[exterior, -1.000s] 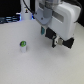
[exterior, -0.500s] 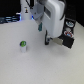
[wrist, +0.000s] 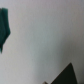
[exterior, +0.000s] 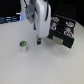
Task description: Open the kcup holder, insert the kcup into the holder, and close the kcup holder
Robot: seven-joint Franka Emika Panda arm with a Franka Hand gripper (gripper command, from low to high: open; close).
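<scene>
The kcup (exterior: 22,46), a small pod with a green top and pale body, stands upright on the white table at the exterior view's left. The kcup holder (exterior: 62,32), a black box with light front handles, stands at the exterior view's right. My gripper (exterior: 39,39) hangs low over the table between them, closer to the holder and apart from both. Its fingers are too small and blurred to tell whether they are open. The wrist view is blurred: a dark green shape (wrist: 4,27) at one edge and a dark corner (wrist: 67,75) at another.
The white table (exterior: 40,67) spreads around both things. Dark equipment (exterior: 7,20) stands at the back on the exterior view's left. My white arm (exterior: 37,12) reaches down from the top middle.
My gripper has moved from beside the holder's front toward the exterior view's left, nearer the kcup. The kcup and the holder have not moved.
</scene>
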